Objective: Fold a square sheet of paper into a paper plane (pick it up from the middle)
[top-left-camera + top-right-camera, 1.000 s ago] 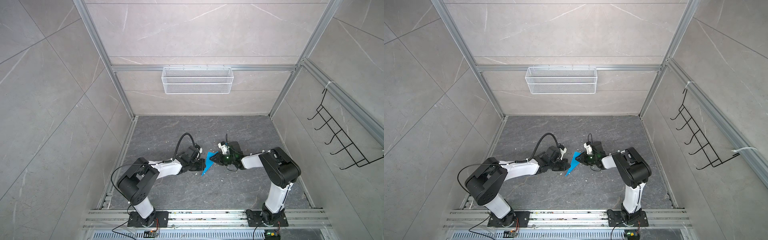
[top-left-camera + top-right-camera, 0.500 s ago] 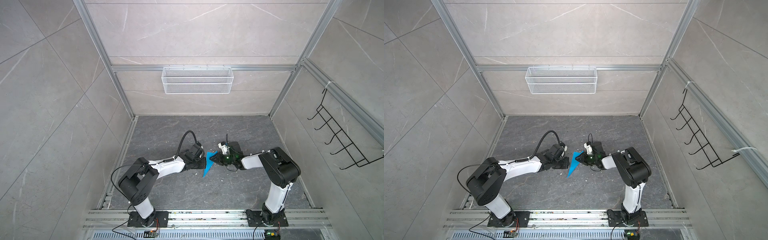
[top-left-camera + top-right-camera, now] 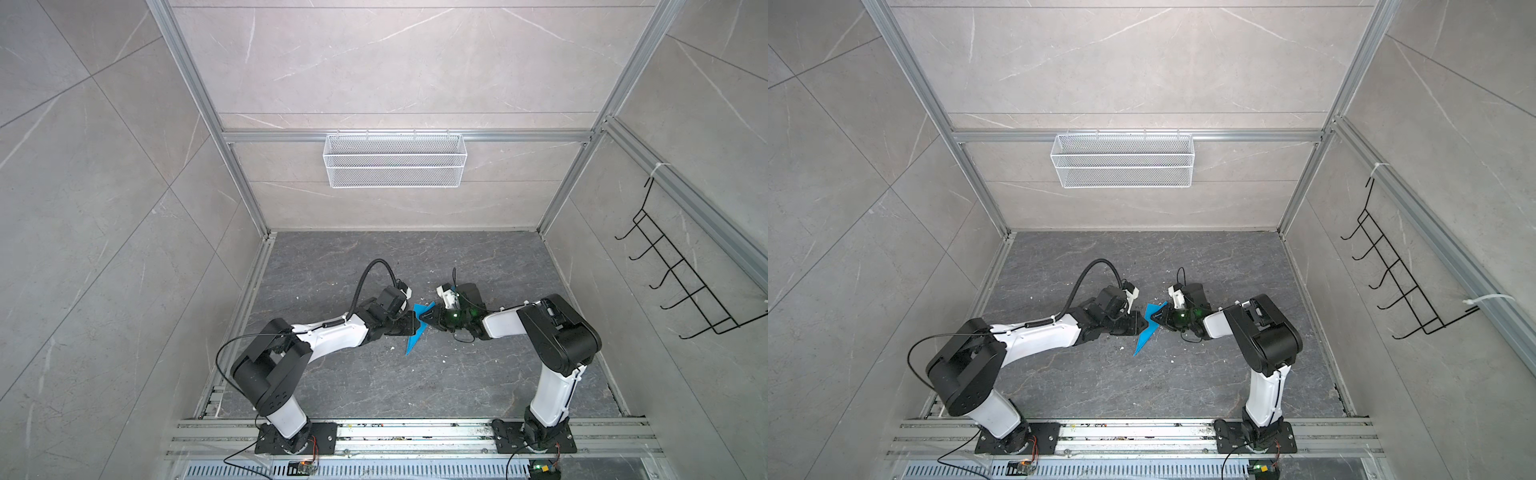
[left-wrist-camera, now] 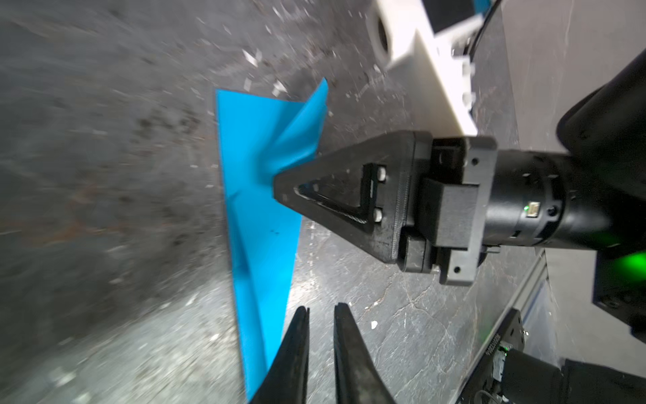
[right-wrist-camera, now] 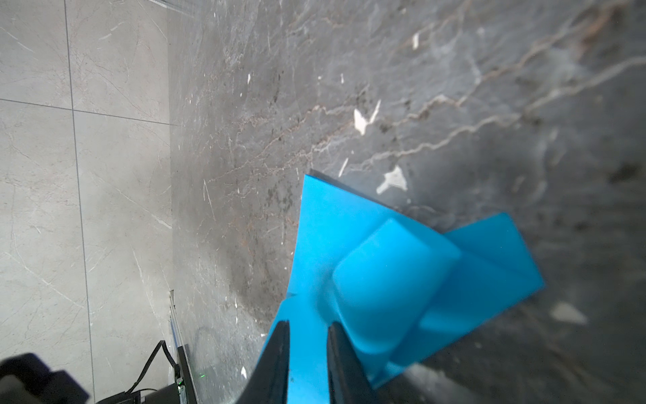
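While checking both top views, found the bright blue paper plane (image 3: 417, 337), a slim creased dart of thin plain paper, mid-bench over the dark grey marbled bench (image 3: 415, 386), between the two arms. Found its wide tail end under the right tool (image 4: 278, 182), jaws part open over the paper, blue visible between them from the right wrist. Logged the left tool (image 4: 321, 309) as narrowly parted and holding nothing: bare bench in the gap, paper just beside one finger, outside it. Traced the long axis from the tail, on the side of the back wall, to the sharp nose, pointing toward the base rail and slanting slightly to the left arm's side. Could not settle nose-to-bench contact. Placed the left tool at mid-body, just beside the dart; the right tool tailward, touching it. Judged the next move to turn on that sideways offset: need to bring the dart's edge into the left tool's gap, across the long axis rather than along it. Read no brand, label or writing anywhere; noted only tiny dark specks on the paper, small white scraps (image 5: 393, 180) on the bench, and circuit-board lettering too small to make out.
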Action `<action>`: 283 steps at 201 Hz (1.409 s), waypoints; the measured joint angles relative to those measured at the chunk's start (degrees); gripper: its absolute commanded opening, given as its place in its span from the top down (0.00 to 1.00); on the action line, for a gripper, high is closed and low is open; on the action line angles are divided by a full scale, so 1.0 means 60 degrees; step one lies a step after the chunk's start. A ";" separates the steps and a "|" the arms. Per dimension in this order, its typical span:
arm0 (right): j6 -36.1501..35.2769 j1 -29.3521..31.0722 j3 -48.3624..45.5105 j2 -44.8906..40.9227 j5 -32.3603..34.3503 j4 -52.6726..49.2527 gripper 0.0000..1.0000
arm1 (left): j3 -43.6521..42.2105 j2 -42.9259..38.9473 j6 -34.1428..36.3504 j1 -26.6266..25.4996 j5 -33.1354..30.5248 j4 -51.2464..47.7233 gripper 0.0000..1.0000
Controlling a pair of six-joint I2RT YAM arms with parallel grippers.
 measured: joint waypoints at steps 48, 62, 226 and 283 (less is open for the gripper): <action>0.0036 0.0000 -0.0058 0.0011 -0.0004 0.0142 0.76 | 0.0025 0.0754 -0.0237 -0.0138 0.0109 0.0004 0.89; 0.0062 0.0000 -0.0080 0.0011 0.0000 0.0182 0.75 | 0.0025 0.0856 -0.0299 -0.0138 0.0084 -0.0007 0.90; 0.0157 0.0000 -0.0120 0.0015 0.0004 0.0259 0.76 | -0.0069 0.1100 -0.0601 -0.0146 -0.0397 -0.0109 0.95; 0.0178 0.0000 -0.0120 0.0015 0.0007 0.0259 0.75 | -0.0069 0.1158 -0.0645 -0.0157 -0.0605 -0.0164 0.97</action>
